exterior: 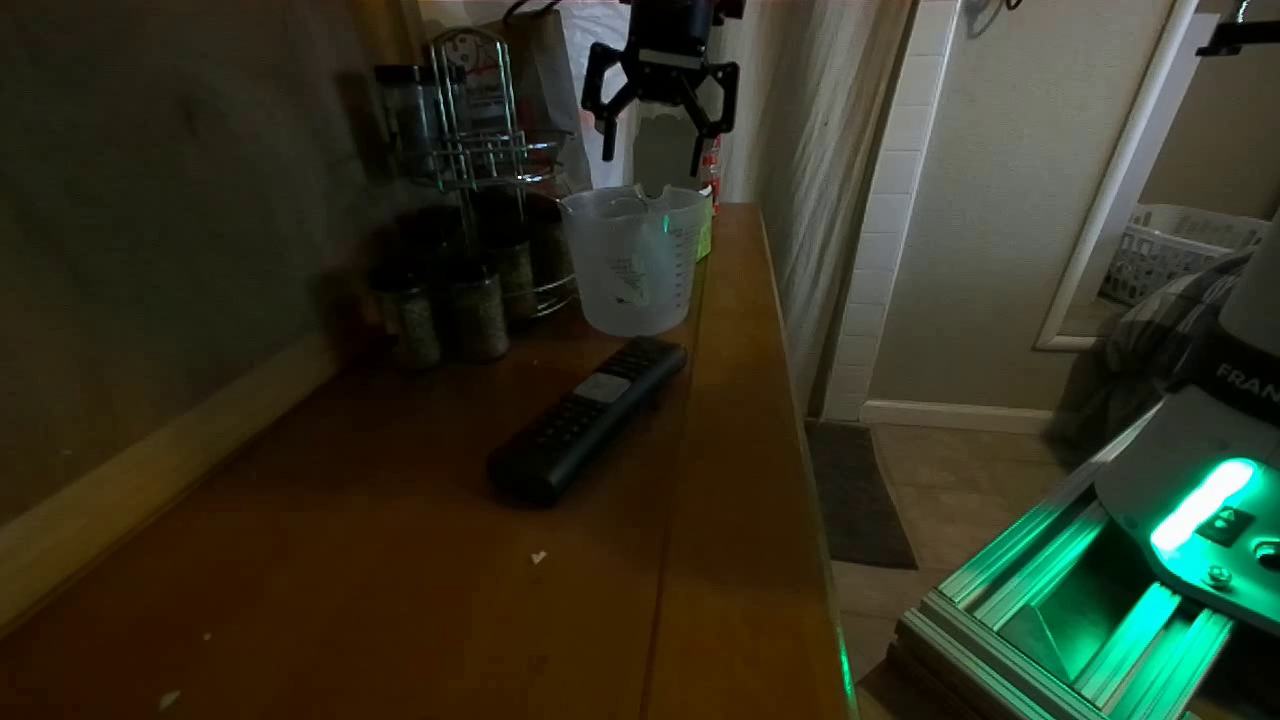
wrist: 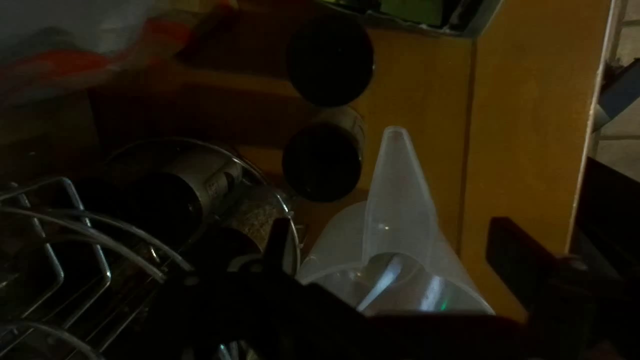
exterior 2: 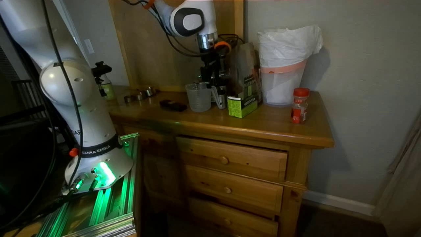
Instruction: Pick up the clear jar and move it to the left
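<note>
Wrist view: the large translucent plastic measuring jug (wrist: pixel 397 230) stands upright toward five o'clock, twelve being the top edge in every view, its handle (wrist: pixel 400 185) pointing to twelve. The black gripper (exterior: pixel 652 163) holds nothing; its jaws are spread, one toward the jug's nine o'clock, one toward three. In an exterior view they hang above the rim, apart from it, and their spread looks narrower than the mouth, though depth may mislead. That seems the main danger: lowered straight, a tip could land on the rim and tilt the jug or buckle its wall. The wrist view's nine-o'clock jaw could also snag the shiny silver wire rack (wrist: pixel 94 233), close by on that side. The small bottle with a round black lid (wrist: pixel 321 162), just beside the handle toward ten, might topple if the jug twists. Since the walls flare upward, a shallow pinch may slip. In an exterior view the jug sits on the brown wooden table (exterior 2: pixel 210 118) with a long black remote control (exterior 2: pixel 172 105) near it at nine; a low carry that way would probably strike it.
</note>
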`<action>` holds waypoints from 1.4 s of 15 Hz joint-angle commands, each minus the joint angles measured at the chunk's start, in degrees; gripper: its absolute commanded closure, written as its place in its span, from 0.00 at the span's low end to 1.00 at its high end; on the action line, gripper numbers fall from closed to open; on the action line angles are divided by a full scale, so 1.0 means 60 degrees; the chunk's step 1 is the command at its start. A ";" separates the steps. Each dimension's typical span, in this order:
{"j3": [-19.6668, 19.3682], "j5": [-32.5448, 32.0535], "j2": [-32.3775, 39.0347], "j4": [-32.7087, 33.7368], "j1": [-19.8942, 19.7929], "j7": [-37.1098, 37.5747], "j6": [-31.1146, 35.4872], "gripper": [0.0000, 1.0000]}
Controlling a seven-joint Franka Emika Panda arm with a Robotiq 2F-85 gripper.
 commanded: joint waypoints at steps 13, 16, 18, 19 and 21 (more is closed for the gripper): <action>0.0428 0.0151 0.0714 0.0131 -0.0275 -0.0569 0.0532 0.33; 0.0448 0.0154 0.0710 0.0145 -0.0290 -0.0723 0.0387 0.39; 0.0448 0.0220 0.0691 0.0160 -0.0283 -0.0947 0.0243 0.49; 0.0446 0.0249 0.0681 0.0173 -0.0284 -0.1070 0.0157 0.55; 0.0437 0.0334 0.0678 0.0213 -0.0283 -0.1400 -0.0056 0.66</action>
